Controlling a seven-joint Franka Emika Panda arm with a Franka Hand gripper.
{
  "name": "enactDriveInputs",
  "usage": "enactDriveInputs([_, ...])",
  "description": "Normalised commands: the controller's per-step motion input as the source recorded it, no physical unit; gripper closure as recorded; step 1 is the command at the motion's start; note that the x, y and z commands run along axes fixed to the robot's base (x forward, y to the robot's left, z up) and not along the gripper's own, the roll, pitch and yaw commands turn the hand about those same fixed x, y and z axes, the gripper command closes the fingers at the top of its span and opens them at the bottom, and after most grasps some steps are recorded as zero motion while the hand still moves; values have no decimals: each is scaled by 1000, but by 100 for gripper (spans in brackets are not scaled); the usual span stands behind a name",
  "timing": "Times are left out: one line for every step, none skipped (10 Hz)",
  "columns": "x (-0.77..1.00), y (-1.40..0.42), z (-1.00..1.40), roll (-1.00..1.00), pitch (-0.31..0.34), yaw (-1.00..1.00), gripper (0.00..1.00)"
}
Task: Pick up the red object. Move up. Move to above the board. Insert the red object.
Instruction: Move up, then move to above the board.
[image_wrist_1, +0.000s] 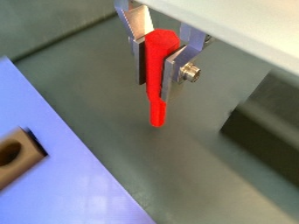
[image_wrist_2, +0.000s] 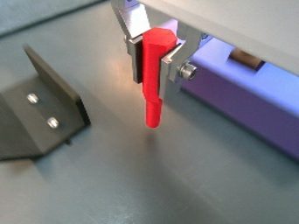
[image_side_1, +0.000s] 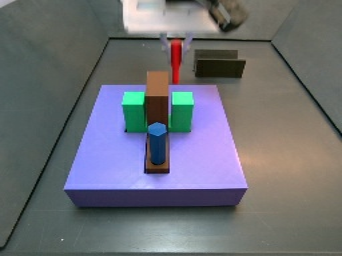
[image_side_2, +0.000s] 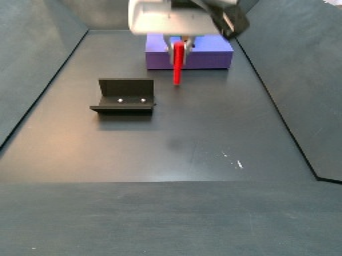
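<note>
Red object in grip, off the counter.
I see gripper (image_wrist_2: 155, 54) clamped on red object (image_wrist_2: 153, 77), hanging upright near the board's (image_side_1: 159, 95) far end.

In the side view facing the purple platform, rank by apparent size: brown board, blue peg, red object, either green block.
1. Board, largest.
2. Green block.
3. Blue peg and red object, held in the hand behind the platform: similar; the red one is farther away, so unranked.
</note>
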Motion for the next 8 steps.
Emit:
enactDriveInputs([-63,-19,591,-20,23,30,100])
enactDriveInputs([-17,-4,209,-45,-7,15,100])
enactDriveInputs([0,0,1400,0,0,0,100])
enactDriveInputs([-29,2,1400,0,37,-4,100])
enactDriveInputs([-43,1,1400,-17,42,-5,100])
enactDriveInputs([9,8,1400,-51,17,-7,100])
enactDriveInputs([44,5,1400,-56,49,-6,100])
enactDriveInputs([-3,5,942,-63,82,-5,100])
